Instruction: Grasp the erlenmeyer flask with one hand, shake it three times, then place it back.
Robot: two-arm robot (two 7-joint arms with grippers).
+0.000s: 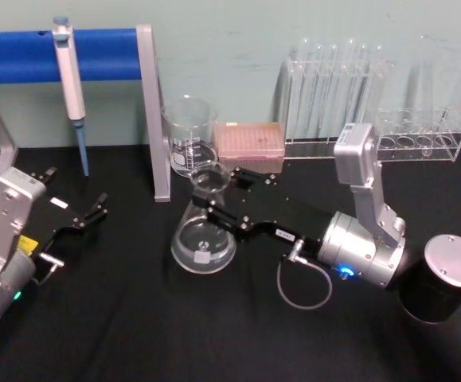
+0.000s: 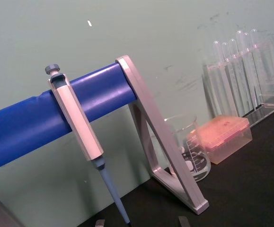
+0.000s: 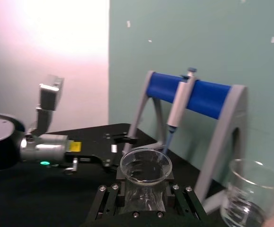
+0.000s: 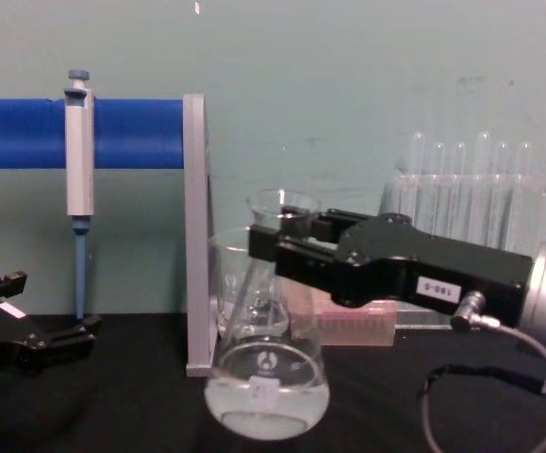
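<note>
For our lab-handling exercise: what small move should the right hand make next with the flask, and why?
Probably swing it sideways a little, as part of the shake. The right hand looks closed on the neck of the erlenmeyer flask, whose base is already held clear of the table, and the beaker stands just behind, so a small swing seems wise. The left hand lies parked, open, far left.

Clear glass erlenmeyer flask point(image 1: 204, 243): wide round base, narrow rimmed neck, small white label patch near base, roughly upright. Neck sits between the jaws of the black right gripper point(image 1: 216, 200), clamped from both sides just under the rim. Base is below the jaws, lifted off the table.
</note>
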